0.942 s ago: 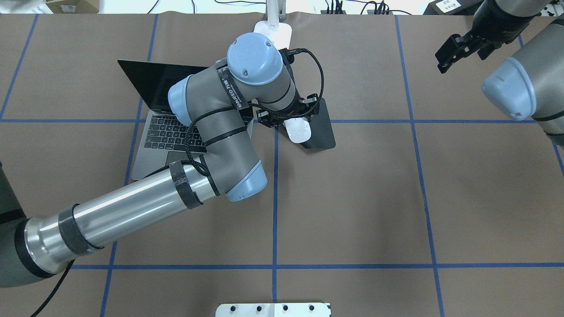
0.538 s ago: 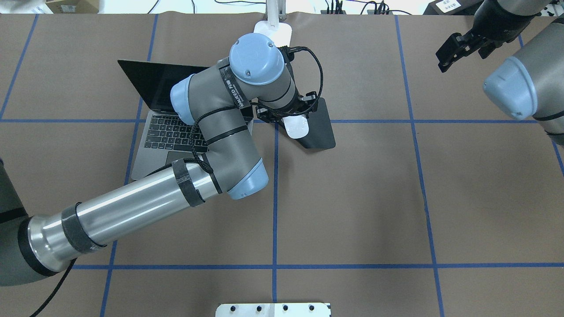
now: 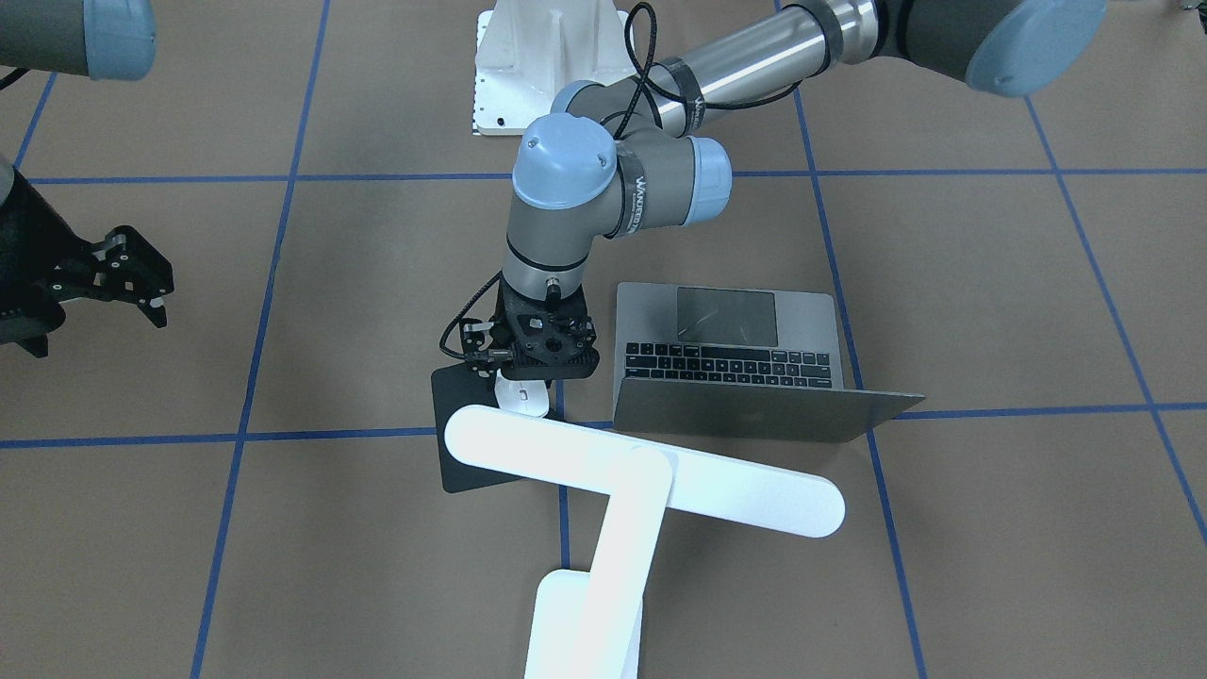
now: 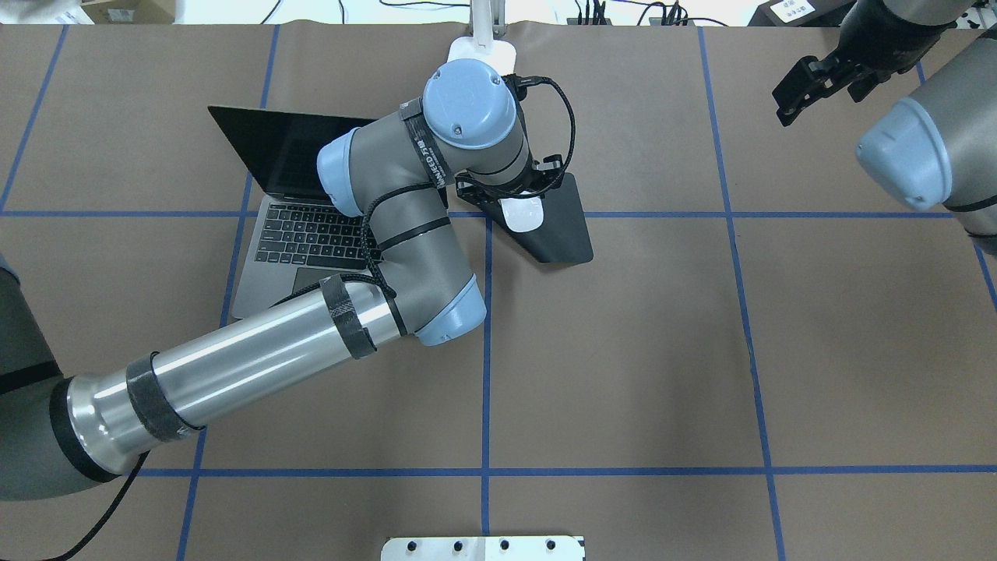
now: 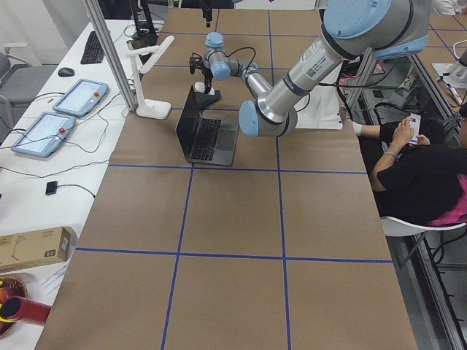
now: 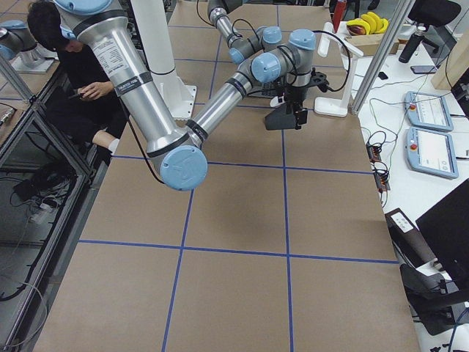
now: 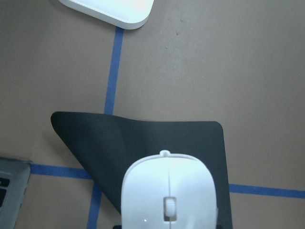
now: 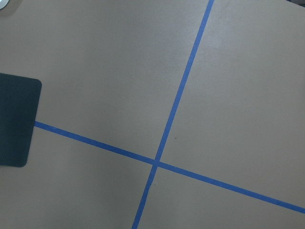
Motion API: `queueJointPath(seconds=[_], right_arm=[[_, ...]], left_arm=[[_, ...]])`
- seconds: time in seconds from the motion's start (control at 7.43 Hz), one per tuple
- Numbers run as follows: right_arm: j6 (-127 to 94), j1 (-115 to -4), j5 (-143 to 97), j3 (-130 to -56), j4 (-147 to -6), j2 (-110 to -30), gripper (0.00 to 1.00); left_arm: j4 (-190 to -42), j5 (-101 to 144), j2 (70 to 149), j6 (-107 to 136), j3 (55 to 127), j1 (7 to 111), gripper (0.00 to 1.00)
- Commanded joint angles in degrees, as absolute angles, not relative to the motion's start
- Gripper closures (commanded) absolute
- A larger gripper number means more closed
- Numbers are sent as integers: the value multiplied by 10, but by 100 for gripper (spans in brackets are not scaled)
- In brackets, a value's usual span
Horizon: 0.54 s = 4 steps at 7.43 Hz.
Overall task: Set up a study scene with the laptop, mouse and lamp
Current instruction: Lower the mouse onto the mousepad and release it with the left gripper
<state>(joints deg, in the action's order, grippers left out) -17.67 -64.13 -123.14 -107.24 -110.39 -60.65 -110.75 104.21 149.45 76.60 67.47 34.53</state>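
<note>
The grey laptop (image 4: 273, 257) stands open left of centre; it also shows in the front view (image 3: 726, 330). My left gripper (image 4: 510, 199) is shut on the white mouse (image 4: 522, 214) and holds it over the flat black pad (image 4: 565, 234), right of the laptop. The left wrist view shows the mouse (image 7: 167, 191) over the pad (image 7: 119, 138). The white lamp (image 3: 641, 471) stands at the table's far edge, its bar head above its own base. My right gripper (image 4: 806, 82) is open and empty at the far right.
A white bolted pedestal (image 4: 483, 548) sits at the near table edge. The lamp base (image 4: 487, 51) is just beyond my left wrist. Blue tape lines cross the brown table. An operator sits beside the table in the side views.
My left gripper has carried the mouse away from the robot, further onto the black pad toward the lamp base. The right gripper has hardly moved.
</note>
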Motion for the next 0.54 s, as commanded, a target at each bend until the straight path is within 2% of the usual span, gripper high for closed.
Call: queueJointPath(seconds=[0.0, 0.27, 0.4], right_arm=[[-177, -642, -1231, -1072, -1104, -606, 0], [-177, -642, -1230, -1072, -1104, -606, 0], [-177, -642, -1230, -1072, -1104, -606, 0]], left_arm=[[-1111, 1028, 1496, 761, 670, 344, 38], [-1115, 1027, 1499, 762, 664, 342, 38], [-1125, 1027, 1499, 762, 662, 342, 25]])
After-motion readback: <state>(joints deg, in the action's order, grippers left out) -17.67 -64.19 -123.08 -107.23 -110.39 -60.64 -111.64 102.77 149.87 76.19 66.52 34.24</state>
